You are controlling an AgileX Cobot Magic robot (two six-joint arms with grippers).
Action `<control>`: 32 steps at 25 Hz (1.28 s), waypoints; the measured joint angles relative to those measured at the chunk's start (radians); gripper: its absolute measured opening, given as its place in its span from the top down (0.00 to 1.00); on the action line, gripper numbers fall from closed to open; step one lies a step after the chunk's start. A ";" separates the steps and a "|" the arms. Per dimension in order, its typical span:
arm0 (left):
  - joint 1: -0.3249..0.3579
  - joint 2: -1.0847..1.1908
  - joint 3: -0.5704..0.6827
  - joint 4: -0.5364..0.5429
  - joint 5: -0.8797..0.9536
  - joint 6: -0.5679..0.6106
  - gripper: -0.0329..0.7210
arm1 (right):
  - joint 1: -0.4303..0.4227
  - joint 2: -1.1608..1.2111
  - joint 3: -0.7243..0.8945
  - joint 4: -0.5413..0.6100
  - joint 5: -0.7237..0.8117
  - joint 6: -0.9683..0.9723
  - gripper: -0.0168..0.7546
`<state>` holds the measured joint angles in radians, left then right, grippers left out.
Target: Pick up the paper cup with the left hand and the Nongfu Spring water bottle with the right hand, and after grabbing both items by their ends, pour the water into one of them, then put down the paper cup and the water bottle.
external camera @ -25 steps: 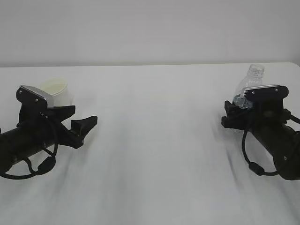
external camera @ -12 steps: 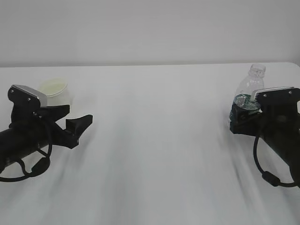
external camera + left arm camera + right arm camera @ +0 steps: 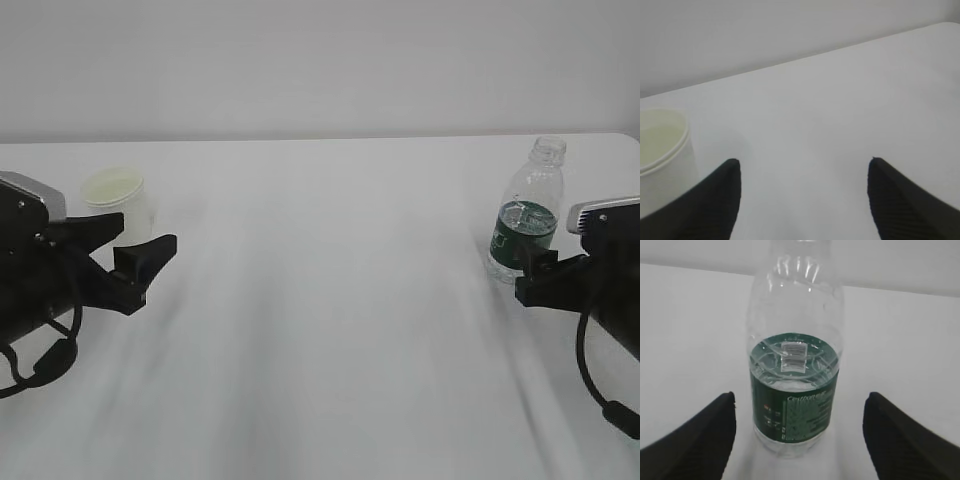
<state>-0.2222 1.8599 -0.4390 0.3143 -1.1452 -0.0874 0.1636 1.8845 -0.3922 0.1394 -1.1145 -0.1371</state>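
The white paper cup (image 3: 118, 200) stands upright at the left of the table, its cream inside showing. My left gripper (image 3: 146, 236) is open just right of it and nearer the camera, holding nothing. In the left wrist view the paper cup (image 3: 660, 150) stands outside the left finger of that gripper (image 3: 802, 167). The Nongfu Spring water bottle (image 3: 528, 215) stands upright and capless at the right, with water (image 3: 795, 442) in its lower part. My right gripper (image 3: 535, 278) is open just short of it. In the right wrist view the bottle (image 3: 795, 320) stands ahead of the open right gripper (image 3: 800, 397), untouched.
Everything rests on a white table (image 3: 330, 300) whose far edge meets a plain pale wall. The table's right corner lies just behind the bottle. Black cables hang under both wrists.
Both arms have drawn back towards the outer sides of the view. The bottle, earlier between the right fingers, and the cup now stand free. Neither gripper's opening has changed.
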 joint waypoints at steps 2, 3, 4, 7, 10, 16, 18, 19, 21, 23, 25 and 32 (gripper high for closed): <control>0.000 -0.027 0.017 0.000 0.000 0.000 0.21 | 0.000 -0.038 0.029 -0.002 0.000 0.000 0.19; 0.000 -0.044 0.028 -0.003 0.000 0.002 0.21 | 0.000 -0.061 0.044 -0.002 0.000 0.000 0.19; 0.000 -0.064 0.035 -0.008 0.000 0.002 0.21 | 0.000 -0.086 0.058 -0.004 0.000 0.000 0.19; 0.000 -0.135 0.055 -0.021 0.000 0.002 0.21 | 0.000 -0.163 0.086 -0.004 0.019 0.000 0.19; 0.000 -0.229 0.060 -0.026 0.008 0.002 0.21 | 0.000 -0.250 0.095 -0.008 0.073 -0.004 0.19; 0.000 -0.475 0.066 -0.063 0.138 0.002 0.21 | 0.000 -0.428 0.099 -0.024 0.188 -0.006 0.20; 0.000 -0.557 0.067 -0.070 0.191 0.002 0.21 | 0.000 -0.478 0.101 -0.024 0.224 -0.008 0.21; 0.000 -0.594 0.069 -0.074 0.217 0.002 0.21 | 0.000 -0.496 0.101 -0.026 0.240 -0.008 0.21; 0.000 -0.652 0.069 -0.079 0.259 0.002 0.21 | 0.000 -0.532 0.102 -0.028 0.266 -0.010 0.21; 0.000 -0.699 0.069 -0.084 0.290 0.002 0.21 | 0.000 -0.557 0.102 -0.028 0.287 -0.010 0.21; 0.000 -0.743 0.070 -0.089 0.316 0.002 0.21 | 0.000 -0.581 0.102 -0.028 0.308 -0.010 0.21; 0.000 -0.855 0.070 -0.107 0.386 0.004 0.21 | 0.000 -0.656 0.103 -0.028 0.373 -0.010 0.21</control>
<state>-0.2222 1.0053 -0.3695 0.2072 -0.7597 -0.0835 0.1636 1.2281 -0.2894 0.1111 -0.7411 -0.1468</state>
